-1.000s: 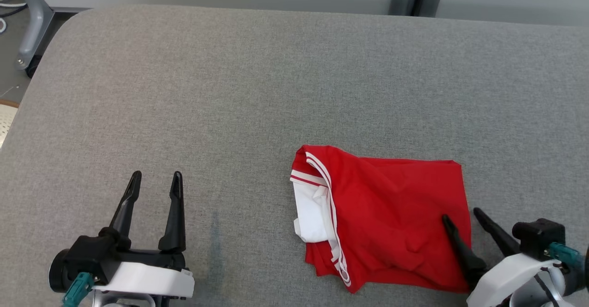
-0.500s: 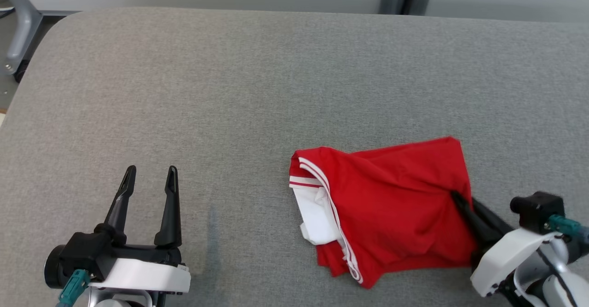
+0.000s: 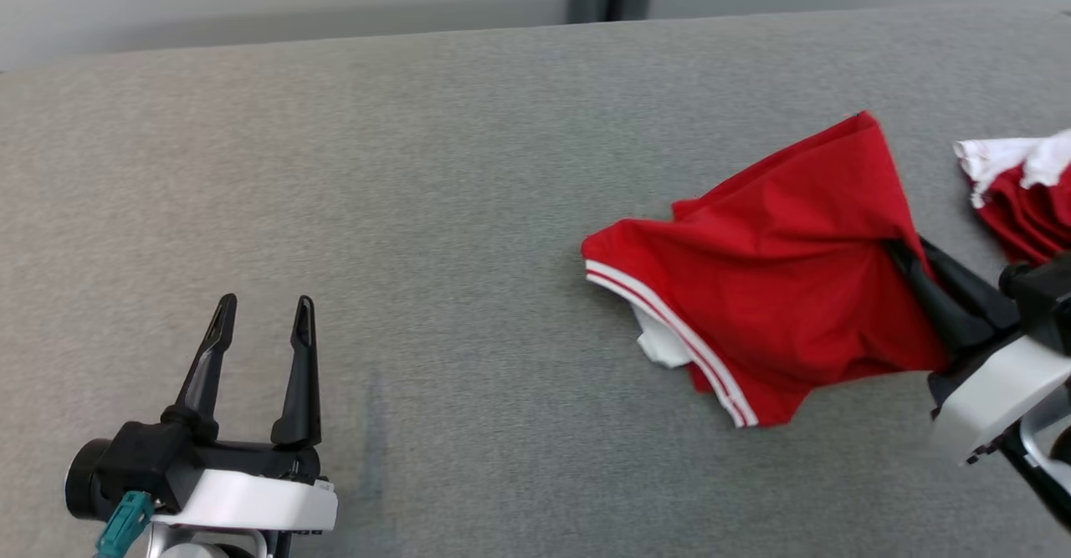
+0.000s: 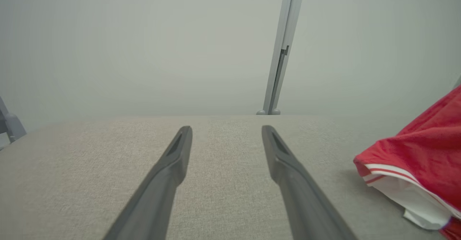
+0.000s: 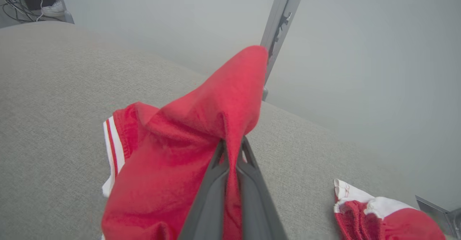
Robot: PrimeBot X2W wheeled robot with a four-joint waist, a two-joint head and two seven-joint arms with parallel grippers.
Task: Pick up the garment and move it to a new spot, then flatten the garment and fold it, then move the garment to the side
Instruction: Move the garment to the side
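head view: the right claw (image 3: 904, 253) grips the garment (image 3: 778, 290), part lifted off the counter (image 3: 418, 165). the left claw (image 3: 264, 303) is open. flattening and folding look already done.

Bare surface (image 3: 418, 165) left of garment (image 3: 778, 273)

The right gripper (image 3: 902, 250) — open a second ago — has clamped the right edge of the garment (image 3: 778, 273) and lifted it, bunching it up; the camera swung right — a second red-and-white cloth (image 3: 1025, 202) now shows.
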